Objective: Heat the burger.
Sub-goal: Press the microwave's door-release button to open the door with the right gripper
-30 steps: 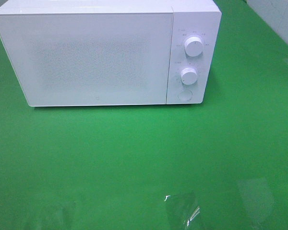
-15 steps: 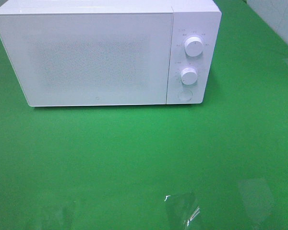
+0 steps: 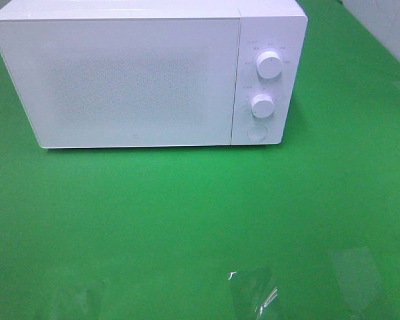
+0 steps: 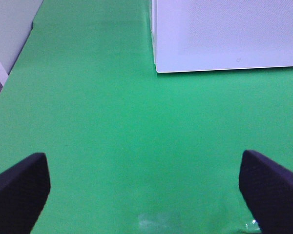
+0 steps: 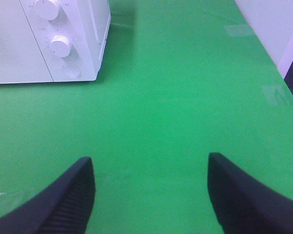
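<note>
A white microwave (image 3: 133, 80) stands on the far left part of the green table (image 3: 187, 213), and its door (image 3: 120, 83) is shut flat against the body. On the control panel at the microwave's right end sit an upper knob (image 3: 270, 65), a lower knob (image 3: 262, 105) and, nearest, a round button (image 3: 256, 132). The burger shows in none of the views, so I cannot tell where it is (the frosted door gives no view inside). A few patches of clear tape (image 3: 253, 293) glint on the near edge of the table.

The left gripper (image 4: 144, 195) hangs over bare green cloth, near the microwave's left front corner, jaws spread wide and holding nothing. The right gripper (image 5: 151, 195) is likewise wide apart and empty, over the cloth to the near right of the control panel.
</note>
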Robot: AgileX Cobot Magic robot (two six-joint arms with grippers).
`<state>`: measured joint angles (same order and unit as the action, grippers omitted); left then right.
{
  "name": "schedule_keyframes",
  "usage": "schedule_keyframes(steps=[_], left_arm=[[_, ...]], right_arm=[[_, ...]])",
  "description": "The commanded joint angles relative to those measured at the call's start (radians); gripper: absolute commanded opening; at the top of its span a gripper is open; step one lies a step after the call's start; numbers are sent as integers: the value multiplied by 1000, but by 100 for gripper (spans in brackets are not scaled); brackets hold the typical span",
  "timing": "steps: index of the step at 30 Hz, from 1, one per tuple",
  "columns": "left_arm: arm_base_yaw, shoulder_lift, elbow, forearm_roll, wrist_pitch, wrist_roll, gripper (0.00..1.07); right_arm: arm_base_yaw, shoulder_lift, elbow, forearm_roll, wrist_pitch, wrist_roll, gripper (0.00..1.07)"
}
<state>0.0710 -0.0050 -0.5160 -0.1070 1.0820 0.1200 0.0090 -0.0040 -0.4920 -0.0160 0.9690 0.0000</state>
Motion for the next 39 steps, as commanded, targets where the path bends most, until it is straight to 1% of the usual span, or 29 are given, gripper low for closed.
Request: schedule_keyframes(steps=[1,10,14,15,16,17,18,20,28,33,34,39], left_arm=[[4,-14,-1,-1,-12,-8,98],[4,-14,-1,-1,-12,-8,98],[4,-14,-1,-1,-12,-8,98],[4,-14,-1,-1,-12,-8,98],[4,-14,-1,-1,-12,-8,98],[4,-14,-1,-1,-12,-8,98],[4,-14,-1,-1,-12,-8,98],[4,-14,-1,-1,-12,-8,98],[4,-14,-1,-1,-12,-8,98],[4,-14,-1,-1,-12,-8,98],[4,-14,-1,-1,-12,-8,98],[4,-14,-1,-1,-12,-8,98]], right_arm=[[-7,-28,1,-2,-8,0,64],[-7,-27,1,-2,-8,0,64],[-7,-27,1,-2,-8,0,65],[-7,-27,1,-2,-9,0,70],[-7,-27,1,-2,-9,0,76],[-7,-27,1,-2,-9,0,76],[-7,-27,1,-2,-9,0,81],[-7,-27,0,0,-10,0,82],[-7,4,-37,4,-80,0,80],[-7,80,-37,4,-150,0,77],[-7,116,-37,3,-183,0,76],[-7,186,-37,3,-260,0,76]])
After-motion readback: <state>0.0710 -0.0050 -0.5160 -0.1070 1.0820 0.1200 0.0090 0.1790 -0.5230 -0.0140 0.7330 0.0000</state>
